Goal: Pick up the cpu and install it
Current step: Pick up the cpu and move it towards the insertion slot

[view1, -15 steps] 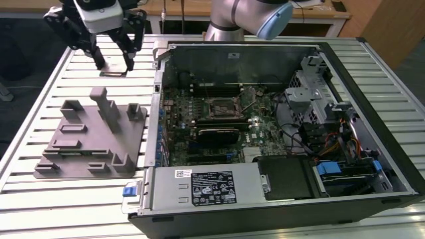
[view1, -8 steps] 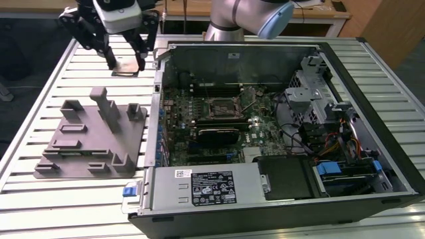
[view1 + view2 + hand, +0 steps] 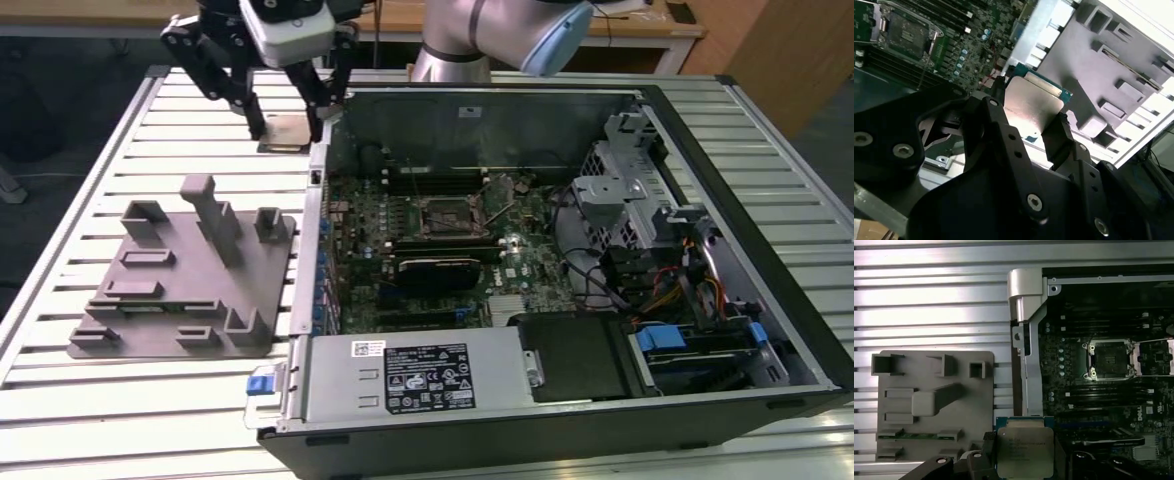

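Your end effector [image 3: 287,134] is clamped on the cpu [image 3: 1024,452], holding it flat above the worktop [image 3: 120,420] just outside the case [image 3: 534,440]. In the exterior view it sits at ten o'clock from the open, empty socket [image 3: 447,212]. You're at the carry stage; seating demands the chip square over that socket.

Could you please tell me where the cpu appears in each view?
Exterior view: cpu clamped in the end effector, just outside the computer case.
Second wrist view: cpu in front of the grey tray.
First wrist view: cpu beside the grey tray.
Shared landmark: motherboard socket.
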Robot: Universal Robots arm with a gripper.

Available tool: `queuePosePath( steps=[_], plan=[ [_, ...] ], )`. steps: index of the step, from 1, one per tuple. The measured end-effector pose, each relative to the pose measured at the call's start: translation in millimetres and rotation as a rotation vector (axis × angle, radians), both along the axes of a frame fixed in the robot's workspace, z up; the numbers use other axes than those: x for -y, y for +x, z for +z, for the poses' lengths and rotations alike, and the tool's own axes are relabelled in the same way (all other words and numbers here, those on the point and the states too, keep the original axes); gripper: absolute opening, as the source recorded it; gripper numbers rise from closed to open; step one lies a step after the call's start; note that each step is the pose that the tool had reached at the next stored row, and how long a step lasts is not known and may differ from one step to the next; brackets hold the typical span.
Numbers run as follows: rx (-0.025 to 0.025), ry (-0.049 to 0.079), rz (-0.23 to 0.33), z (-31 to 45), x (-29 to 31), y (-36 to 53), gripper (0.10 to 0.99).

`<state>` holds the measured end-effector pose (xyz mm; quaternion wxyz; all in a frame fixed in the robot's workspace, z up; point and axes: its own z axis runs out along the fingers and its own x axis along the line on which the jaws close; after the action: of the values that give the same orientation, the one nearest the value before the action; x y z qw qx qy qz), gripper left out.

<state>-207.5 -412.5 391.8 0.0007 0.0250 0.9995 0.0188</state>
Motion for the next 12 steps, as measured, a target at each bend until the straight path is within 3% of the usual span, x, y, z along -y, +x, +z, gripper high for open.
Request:
queuePosePath(
  steps=[12],
  plan=[
    [-0.0056,0.000,0.000,0.0,0.0,43.6,0.545]
  ],
)
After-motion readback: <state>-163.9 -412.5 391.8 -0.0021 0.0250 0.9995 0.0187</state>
